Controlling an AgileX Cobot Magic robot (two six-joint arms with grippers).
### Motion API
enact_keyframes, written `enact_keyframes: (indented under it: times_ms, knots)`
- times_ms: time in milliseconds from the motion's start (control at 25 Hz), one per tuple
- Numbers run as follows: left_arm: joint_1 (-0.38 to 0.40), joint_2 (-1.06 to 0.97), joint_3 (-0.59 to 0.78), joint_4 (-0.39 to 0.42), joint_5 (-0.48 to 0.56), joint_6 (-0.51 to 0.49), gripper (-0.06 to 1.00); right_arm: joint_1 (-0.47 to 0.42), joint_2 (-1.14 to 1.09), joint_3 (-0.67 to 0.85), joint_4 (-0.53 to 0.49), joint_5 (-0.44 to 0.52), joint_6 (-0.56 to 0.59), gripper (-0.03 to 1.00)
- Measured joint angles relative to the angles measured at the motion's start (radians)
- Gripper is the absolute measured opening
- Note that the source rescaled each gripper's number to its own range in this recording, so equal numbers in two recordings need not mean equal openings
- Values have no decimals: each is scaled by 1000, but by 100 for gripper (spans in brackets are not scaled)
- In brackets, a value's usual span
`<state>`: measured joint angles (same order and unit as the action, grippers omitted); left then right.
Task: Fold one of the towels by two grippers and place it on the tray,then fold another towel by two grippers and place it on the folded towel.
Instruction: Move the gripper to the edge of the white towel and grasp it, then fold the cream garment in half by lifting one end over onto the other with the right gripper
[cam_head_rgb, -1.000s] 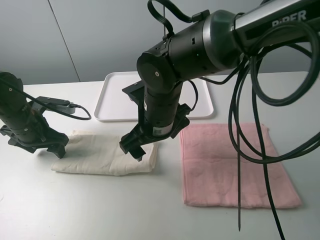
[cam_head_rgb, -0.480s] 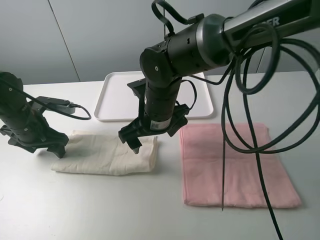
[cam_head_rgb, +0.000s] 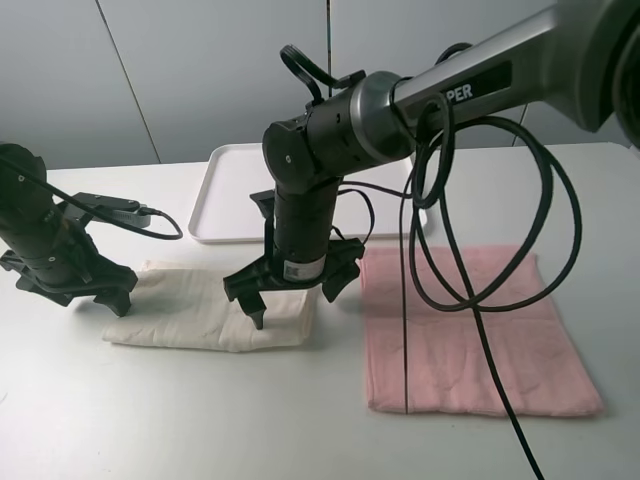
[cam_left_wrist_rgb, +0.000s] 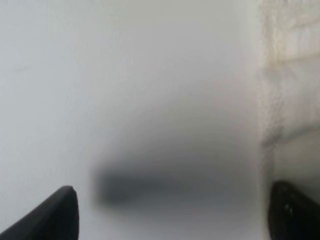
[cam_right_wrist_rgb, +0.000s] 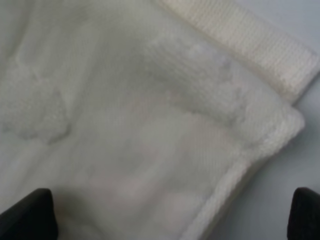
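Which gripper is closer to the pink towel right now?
Right. The right gripper hangs over the cream towel's end beside the pink towel; the left gripper is at the cream towel's far end.

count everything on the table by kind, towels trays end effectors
towels: 2, the cream towel and the pink towel
trays: 1, the tray
end effectors: 2, the left end effector and the right end effector
total: 5
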<state>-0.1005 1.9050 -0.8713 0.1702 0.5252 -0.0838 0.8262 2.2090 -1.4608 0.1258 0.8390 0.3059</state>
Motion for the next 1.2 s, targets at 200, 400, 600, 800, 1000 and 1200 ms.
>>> enact_keyframes:
  times_ms: [200,400,600,800,1000,1200]
  knots:
    - [0,0,0,0,0,0,99,0,29,-4,20,-4,6,100]
    - [0,0,0,0,0,0,99,0,35,-10,42,-19,8,95]
    - [0,0,0,0,0,0,99,0,37,-10,32,-30,8,72]
    - [0,0,0,0,0,0,99,5,41,-10,21,-57,8,26]
    - [0,0,0,0,0,0,99,41,41,-10,-33,-73,8,4]
    - [0,0,0,0,4,0,99,54,39,-10,-55,-77,8,4]
